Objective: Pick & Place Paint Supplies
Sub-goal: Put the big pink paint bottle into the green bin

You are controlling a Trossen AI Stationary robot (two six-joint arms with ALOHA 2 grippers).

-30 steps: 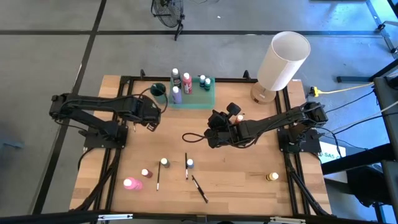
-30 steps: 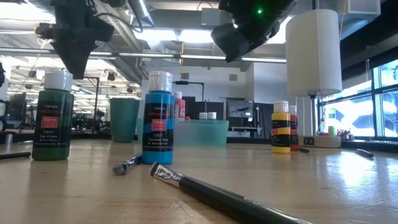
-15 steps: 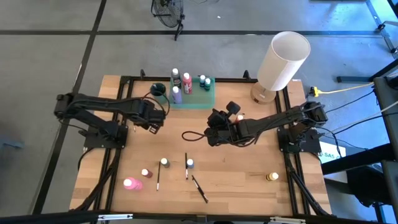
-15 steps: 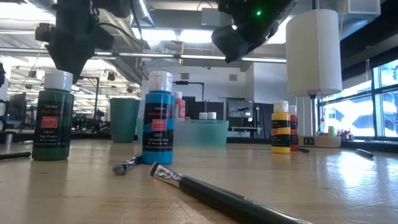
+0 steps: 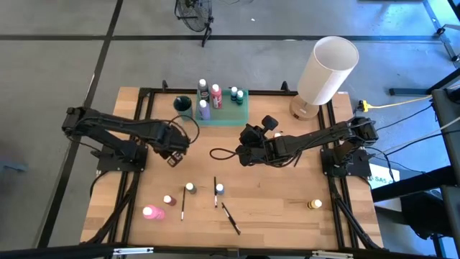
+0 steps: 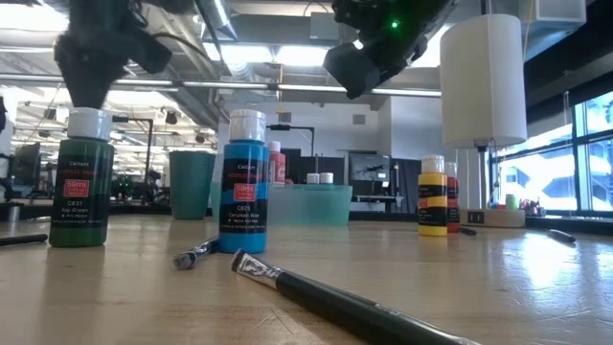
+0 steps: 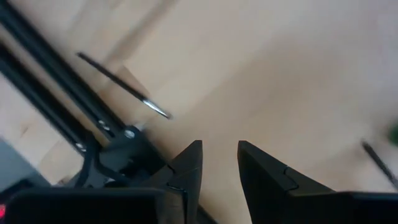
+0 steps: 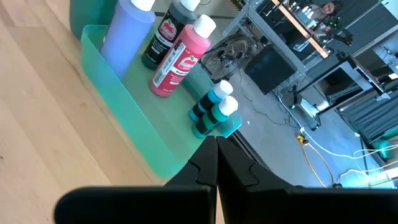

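On the table's near half stand loose paint bottles: pink [image 5: 151,212], green [image 5: 190,188], blue [image 5: 219,188] and yellow [image 5: 315,205]. Thin dark brushes [image 5: 230,218] lie flat among them. More bottles stand in the green tray [image 5: 241,115] at the far side. My left gripper [image 7: 219,149] points down over bare wood left of centre [image 5: 174,150]. It is open, with nothing between its fingers. A brush [image 7: 124,87] lies beside the black frame rail near it. My right gripper [image 8: 216,146] hangs shut above the table's middle [image 5: 244,155], slanting toward the tray and holding nothing.
A big white lamp [image 5: 327,72] stands at the far right corner, and a dark green cup [image 5: 183,104] sits left of the tray. A black cable loop [image 5: 221,154] lies by my right gripper. Bare wood lies between the grippers and the loose bottles.
My left gripper has moved a short way toward the table's near edge and rolled a little about its downward-pointing line. My right gripper and all the bottles and brushes have stayed where they were.
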